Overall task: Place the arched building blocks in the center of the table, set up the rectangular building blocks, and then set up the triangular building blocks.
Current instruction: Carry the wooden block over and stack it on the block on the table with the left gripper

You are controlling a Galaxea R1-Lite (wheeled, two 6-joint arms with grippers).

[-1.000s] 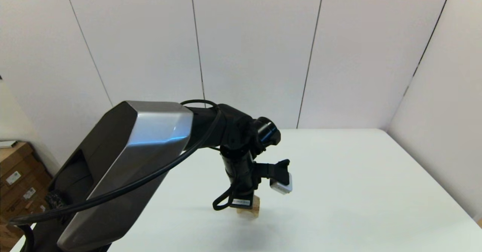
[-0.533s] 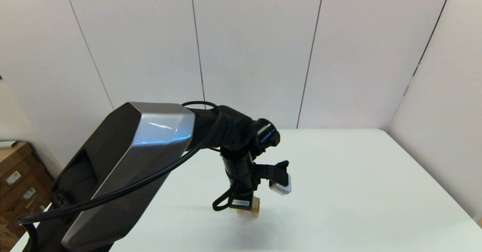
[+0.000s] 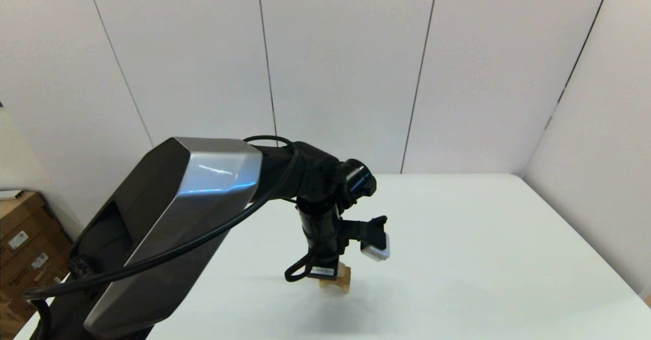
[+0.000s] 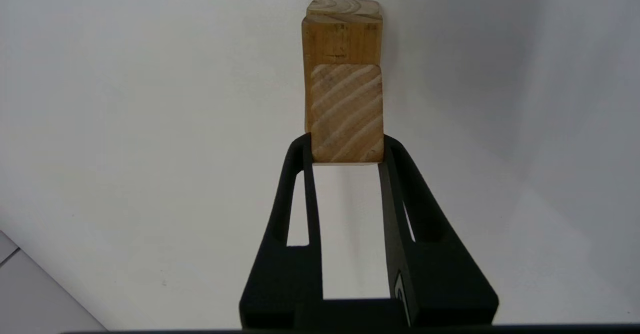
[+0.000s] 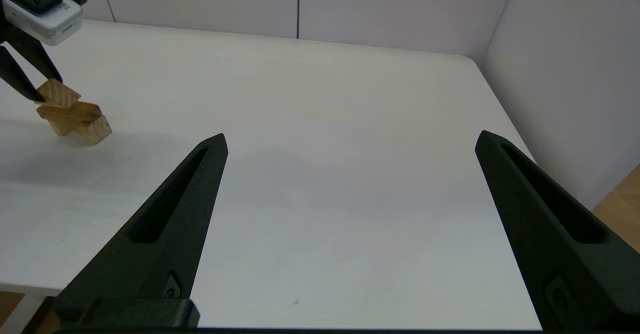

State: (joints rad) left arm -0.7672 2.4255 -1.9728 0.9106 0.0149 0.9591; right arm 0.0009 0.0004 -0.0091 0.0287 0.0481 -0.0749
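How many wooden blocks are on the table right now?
3. The striped triangular block sits between the left pincer fingertips, atop the flat rectangular block, which lies across the arched block on the table. None elsewhere; the arm may hide more.

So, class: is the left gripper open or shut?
Shut: the left gripper pinches the small striped wooden wedge between both fingers.

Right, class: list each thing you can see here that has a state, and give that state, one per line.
Left end effector: shut on the triangular block, over the stack.
Triangular block: gripped, on top of the stack.
Rectangular block: lying under the triangular block.
Arched block: lowest, on the table.
Right end effector: open, holding nothing, apart from the stack.
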